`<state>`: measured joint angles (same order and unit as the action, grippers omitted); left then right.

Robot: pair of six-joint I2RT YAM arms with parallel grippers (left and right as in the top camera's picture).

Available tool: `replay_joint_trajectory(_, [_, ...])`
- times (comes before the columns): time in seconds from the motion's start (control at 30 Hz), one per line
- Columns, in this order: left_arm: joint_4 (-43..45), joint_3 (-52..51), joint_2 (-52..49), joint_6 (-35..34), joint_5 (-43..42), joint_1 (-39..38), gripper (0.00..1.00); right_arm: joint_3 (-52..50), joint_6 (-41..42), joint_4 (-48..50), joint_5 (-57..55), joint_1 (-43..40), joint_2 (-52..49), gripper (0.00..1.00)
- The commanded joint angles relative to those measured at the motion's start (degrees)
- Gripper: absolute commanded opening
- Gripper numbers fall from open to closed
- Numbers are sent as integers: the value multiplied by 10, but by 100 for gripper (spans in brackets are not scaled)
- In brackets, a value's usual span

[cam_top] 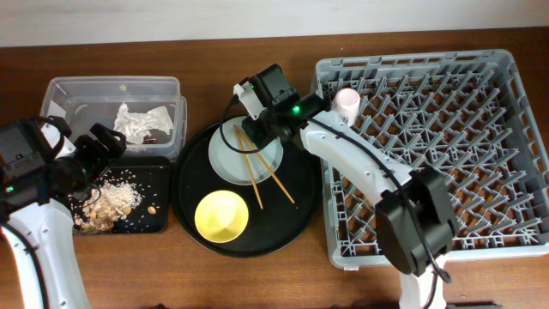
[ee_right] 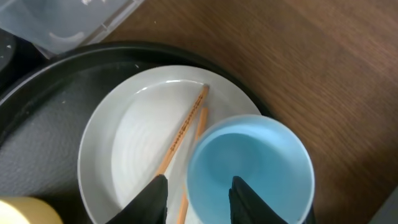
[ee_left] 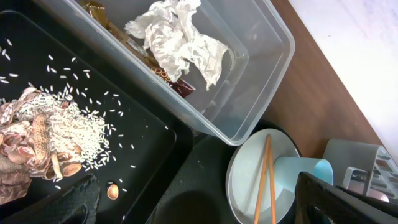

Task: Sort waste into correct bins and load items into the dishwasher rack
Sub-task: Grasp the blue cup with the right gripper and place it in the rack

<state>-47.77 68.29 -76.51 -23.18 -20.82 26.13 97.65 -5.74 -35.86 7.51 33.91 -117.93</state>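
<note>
The right tool (ee_right: 199,199) hangs over the small light-blue cup (ee_right: 255,162). Its fingers are parted and straddle the cup's wall at 9 o'clock, one outside and one inside the mouth, and neither is pressed onto the wall. The cup stands mouth up on the 4 o'clock edge of the pale round plate (ee_right: 130,143) in the right wrist view. The chopsticks (ee_right: 183,134) lie side by side across the plate, just beside the cup.

From overhead, the plate sits at 12 o'clock on the round black tray (cam_top: 283,223) in the middle of the surface (cam_top: 129,275). The yellow bowl (cam_top: 222,215) is at 7 o'clock on that tray. The dishwasher rack (cam_top: 446,172) fills the 3 o'clock side, and the small pink cup (cam_top: 346,103) stands in its 10 o'clock corner.

The clear tub (cam_top: 69,90) is at 10 o'clock on the surface. It holds the crumpled napkin (ee_left: 177,40) with the brown-gold wrapper (ee_left: 163,76) partly under it. The shallow black tray (cam_top: 159,172) lies at 8 o'clock, touching the tub, with the food scraps (cam_top: 110,202) heaped toward its 9 o'clock end and loose grains scattered around them.

The left tool (ee_left: 196,190) hovers over this tray's 12 o'clock edge, spread wide and holding nothing.
</note>
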Motion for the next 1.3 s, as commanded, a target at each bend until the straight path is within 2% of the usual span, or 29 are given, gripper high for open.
replay_joint_trajectory(0.0, [1, 8, 2, 5, -4, 2, 99, 1, 7, 8, -7, 2, -25, 35])
replay_joint_trajectory(0.13, [1, 8, 2, 5, -4, 2, 99, 0, 7, 7, -7, 1, -54, 32])
replay_joint_trajectory(0.27, [1, 8, 2, 5, -4, 2, 99, 1, 7, 3, -8, 1, -52, 4])
replay_joint_trajectory(0.33, [1, 8, 2, 5, -4, 2, 99, 16, 7, -12, -7, 1, -36, 4])
replay_joint_trajectory(0.47, [1, 8, 2, 5, -4, 2, 99, 104, 0, -137, 13, -15, 120, 4])
replay_joint_trajectory(0.57, [1, 8, 2, 5, -4, 2, 99, 104, 0, -211, 142, -92, 199, 4])
replay_joint_trajectory(0.67, [1, 8, 2, 5, -4, 2, 99, 46, -74, -274, 374, -233, 183, 4])
replay_joint_trajectory(0.77, [1, 8, 2, 5, -4, 2, 99, -71, -125, -237, 470, -306, 160, 4])
replay_joint_trajectory(0.83, [1, 8, 2, 5, -4, 2, 99, -157, -125, -174, 478, -327, 160, 4])
replay_joint_trajectory(0.9, [1, 8, 2, 5, -4, 2, 99, -251, -139, -72, 571, -331, 160, 4])
replay_joint_trajectory(0.93, [1, 8, 2, 5, -4, 2, 99, -282, -139, -36, 581, -331, 160, 4])
replay_joint_trajectory(1.07, [1, 8, 2, 5, -4, 2, 99, -309, -139, -2, 557, -334, 159, 9])
replay_joint_trajectory(1.17, [1, 8, 2, 5, -4, 2, 99, -309, -140, -30, 481, -351, 159, 11])
replay_joint_trajectory(1.27, [1, 8, 2, 5, -4, 2, 99, -309, -152, -49, 468, -368, 159, 13])
